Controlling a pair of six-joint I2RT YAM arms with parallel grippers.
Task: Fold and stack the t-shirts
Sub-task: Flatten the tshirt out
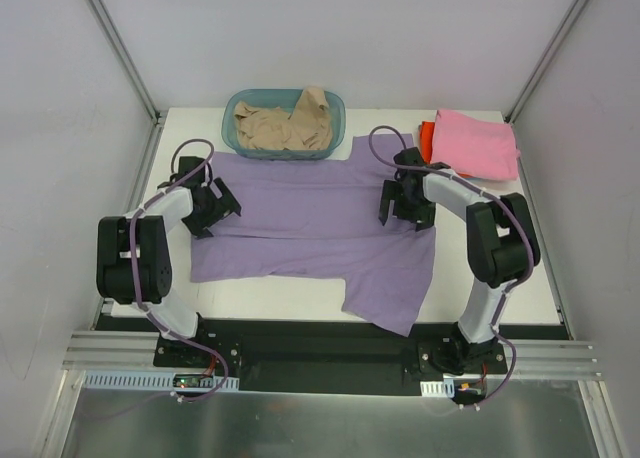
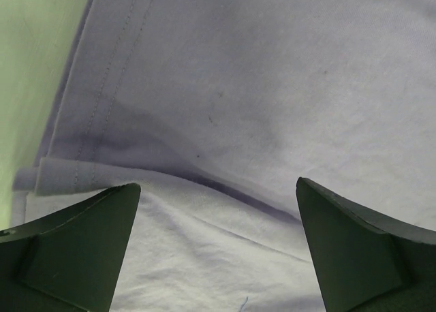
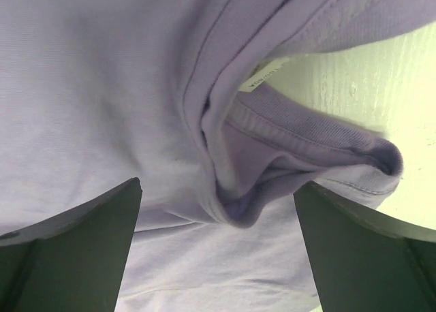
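White walls on a metal frame close in a white worktop (image 1: 260, 300), seen from above. A lavender-purple t-shirt (image 1: 310, 223) lies spread nearly flat across its middle. The shirt's long axis runs from 9 to 3 o'clock, with the hem (image 2: 102, 94) at 9 and the collar (image 3: 306, 125) at 3. One sleeve points to 12 o'clock beside the basket. The other sleeve points to 6 o'clock and reaches the worktop's near edge.

The left claw (image 1: 213, 207) sits over the hem end, its fingers spread wide apart with only cloth showing between them. Its wrist view shows the stitched hem edge, a small rolled corner and a soft crease. The right claw (image 1: 404, 204) sits over the collar end, fingers likewise spread apart. Its wrist view shows the ribbed collar bunched into a fold, with a small label (image 3: 262, 81) peeking out. Whether either claw touches the cloth cannot be told.

At 12 o'clock a teal basket (image 1: 337, 111) holds a crumpled beige t-shirt (image 1: 285, 126). At 2 o'clock a folded pink t-shirt (image 1: 478, 144) rests on an orange-red t-shirt (image 1: 427, 138), just beside the far sleeve.

Bare worktop shows at 7 o'clock along the near edge, in a band at 4 o'clock, and in a narrow strip at 9 o'clock.
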